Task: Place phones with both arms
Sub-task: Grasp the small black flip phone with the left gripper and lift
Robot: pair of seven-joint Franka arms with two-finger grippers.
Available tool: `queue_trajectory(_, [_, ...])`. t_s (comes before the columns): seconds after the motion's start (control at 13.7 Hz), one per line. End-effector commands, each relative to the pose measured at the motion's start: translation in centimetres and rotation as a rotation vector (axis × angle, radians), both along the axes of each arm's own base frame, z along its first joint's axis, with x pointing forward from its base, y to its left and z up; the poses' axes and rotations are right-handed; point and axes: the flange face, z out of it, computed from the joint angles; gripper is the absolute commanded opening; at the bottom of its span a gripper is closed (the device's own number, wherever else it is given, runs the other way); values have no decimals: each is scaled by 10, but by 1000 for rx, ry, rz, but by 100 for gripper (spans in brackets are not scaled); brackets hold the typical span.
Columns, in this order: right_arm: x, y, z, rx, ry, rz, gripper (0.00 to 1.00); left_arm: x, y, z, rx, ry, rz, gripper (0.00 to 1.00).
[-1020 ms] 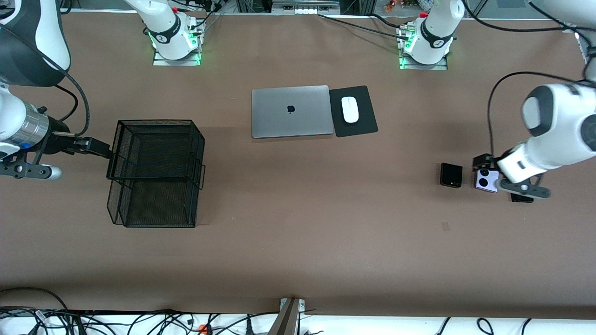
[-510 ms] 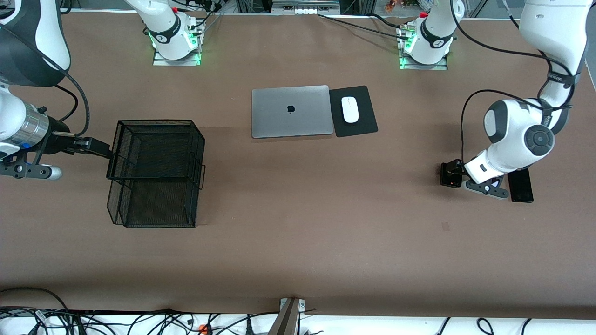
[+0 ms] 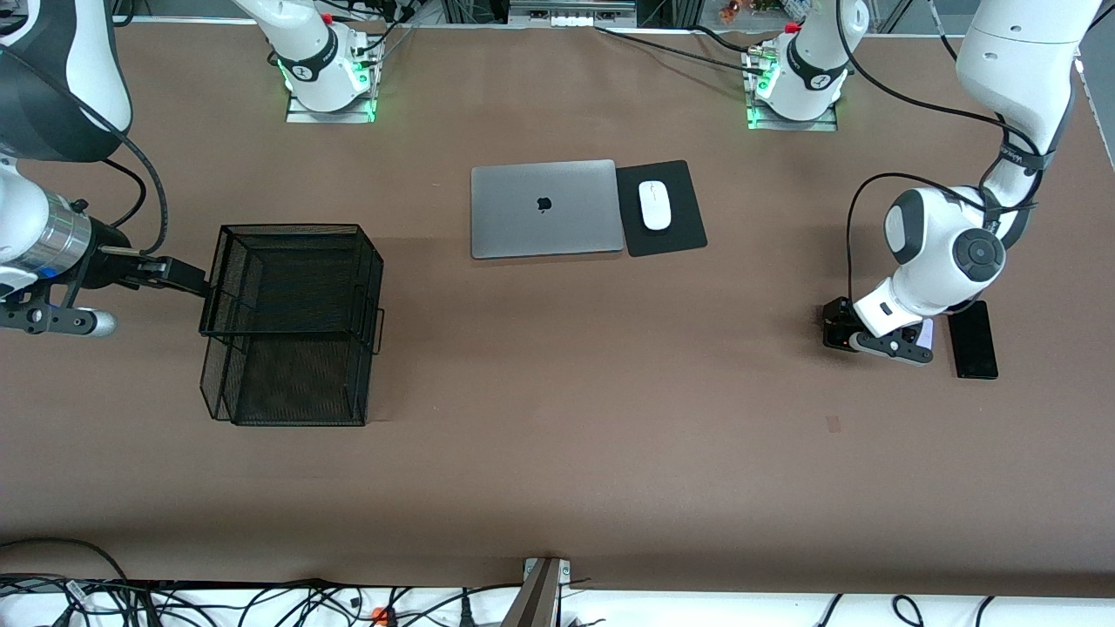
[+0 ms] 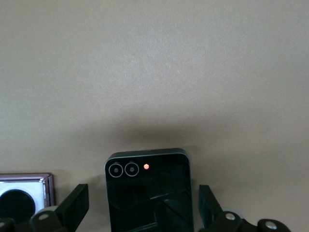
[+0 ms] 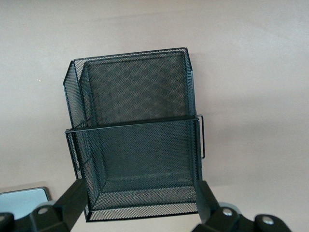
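A small squarish black phone lies flat on the brown table toward the left arm's end. My left gripper hangs just over it, open, with one finger on each side of the phone and not touching it. Beside it lies the lilac phone, mostly hidden under the left arm. The long black slab phone lies beside that one, toward the table's end. My right gripper waits, open, at the edge of a black mesh basket, holding nothing.
The basket stands toward the right arm's end of the table. A shut grey laptop and a white mouse on a black pad lie mid-table, farther from the front camera than the phones.
My left arm has swung from over the lilac phone to over the small black phone, uncovering the long slab. The right arm has not moved.
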Motion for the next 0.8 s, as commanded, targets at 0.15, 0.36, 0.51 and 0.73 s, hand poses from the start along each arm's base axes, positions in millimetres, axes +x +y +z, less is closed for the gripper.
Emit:
queue_trajectory(0.15, [-1,2,4,17,-6,-11,100,-15,7,-5,-13,-3,15,100])
queue_trajectory(0.36, [-1,3,4,37,-5,-19,100,-17,7,-7,-15,2,71,100])
queue_trajectory(0.51, [-1,3,3,35,-2,-22,100,-17,4,-8,-15,4,94,100])
queue_trajectory(0.73, [-1,2,3,37,-3,-22,100,-15,-4,-6,-17,2,121,100])
